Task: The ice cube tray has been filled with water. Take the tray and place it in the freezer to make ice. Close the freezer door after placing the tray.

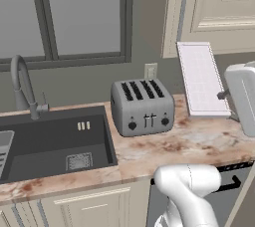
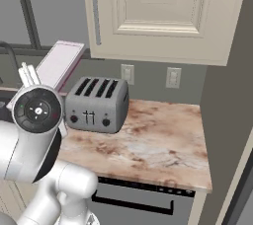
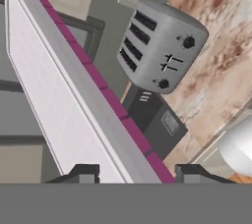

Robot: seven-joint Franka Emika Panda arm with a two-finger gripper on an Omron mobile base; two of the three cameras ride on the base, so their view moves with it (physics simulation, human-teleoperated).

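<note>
The flat, pale pinkish-lavender ice cube tray (image 3: 64, 95) with its darker pink edge is lifted clear of the marbled stone countertop (image 1: 199, 139), tilted up beside the grey four-slot toaster (image 1: 142, 106). The end effector (image 3: 133, 173) is clamped on the tray's long side near one end, one dark fingertip on either face. Judged thin, stiff, light and water-filled, it should be carried level, gripped by the rim.

Showing no readable text, labels, brands or numbers anywhere; toaster (image 1: 142, 106) front bearing only unmarked knobs and levers.
</note>
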